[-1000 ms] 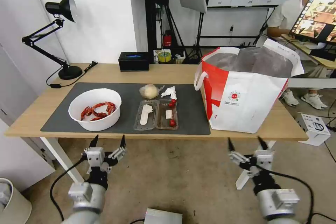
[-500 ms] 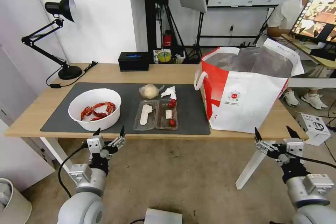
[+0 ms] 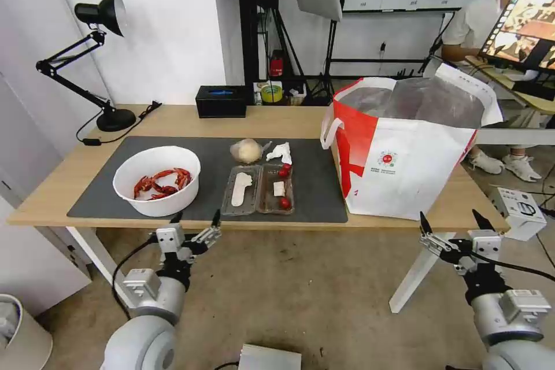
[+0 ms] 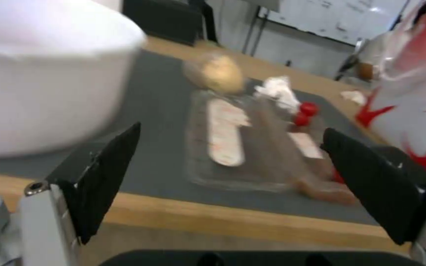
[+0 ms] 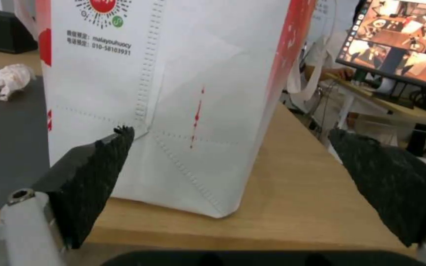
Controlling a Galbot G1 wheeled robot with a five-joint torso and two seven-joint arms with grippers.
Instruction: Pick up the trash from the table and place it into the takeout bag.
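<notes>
Since a second ago, the left gripper has shifted rightward toward the table's near edge, while the right gripper has swung outward to the right and now holds below the bag's near corner. Both grippers are empty, their black fingers spread wide.

On the dark grey mat of the table lie the white bowl of crayfish shells, the clear clamshell tray with cherry tomatoes, the plastic-wrapped lump and the crumpled tissue. The takeout bag stands open at the table's right end.

The tray lies just ahead of the left gripper and slightly to its right, its long axis running away from the robot (the left wrist view frames it squarely between the fingers). The left arm is clearly nearer the trash; the right faces the bag's side.
</notes>
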